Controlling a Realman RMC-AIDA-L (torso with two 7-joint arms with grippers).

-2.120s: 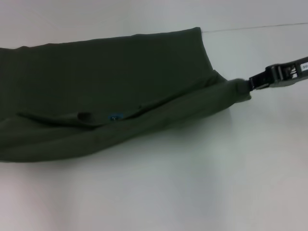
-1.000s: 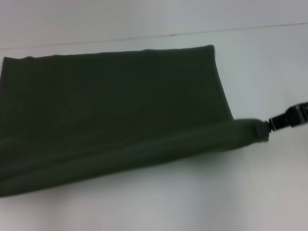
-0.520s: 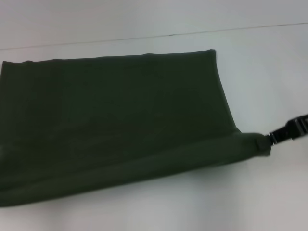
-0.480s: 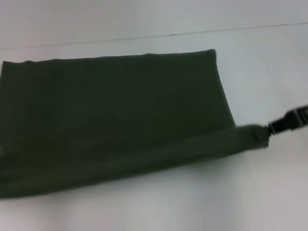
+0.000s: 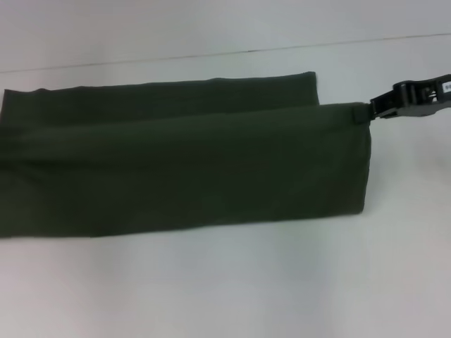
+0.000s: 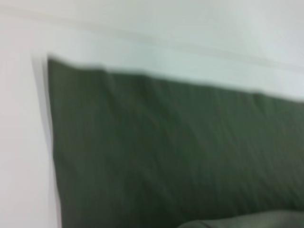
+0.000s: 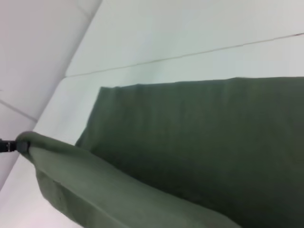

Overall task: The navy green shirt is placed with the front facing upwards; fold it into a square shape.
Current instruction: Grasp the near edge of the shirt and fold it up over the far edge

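One right claw clenched on lifted corner of soft, limp dark olive-green cotton shirt; cloth sags beside claw; best gripped at corners. Left claw holds the other lifted corner.

The right end effector reaches in from the tabletop's right edge, raised and roughly level, its fingers clamped on the lifted corner of the navy green shirt; the left end effector holds the other lifted corner.
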